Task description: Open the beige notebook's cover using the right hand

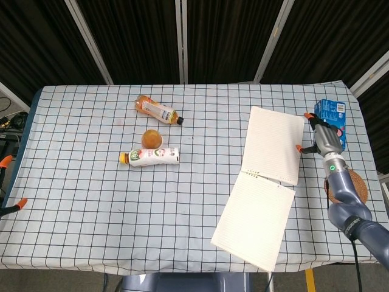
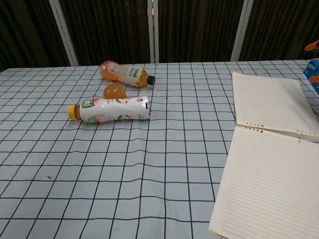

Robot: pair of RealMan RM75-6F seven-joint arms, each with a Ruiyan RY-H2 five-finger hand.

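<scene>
The beige notebook (image 1: 262, 191) (image 2: 271, 169) lies open on the checked cloth at the right. Its flipped leaf (image 1: 274, 145) (image 2: 269, 102) rests flat on the far side, and lined pages face up on the near side. My right hand (image 1: 323, 137) is just off the right edge of that flipped leaf, fingers spread and nothing in them. One orange fingertip (image 1: 299, 147) is at the leaf's edge; I cannot tell whether it touches. In the chest view only an orange fingertip (image 2: 312, 46) shows, at the top right. Orange fingertips (image 1: 18, 203) of my left hand (image 1: 7, 207) show spread at the far left edge.
A blue box (image 1: 331, 118) stands behind the right hand and a brown coaster (image 1: 354, 186) lies beside the arm. At centre left lie an orange-drink bottle (image 1: 158, 111), an orange ball-like object (image 1: 152, 138) and a white labelled bottle (image 1: 151, 156).
</scene>
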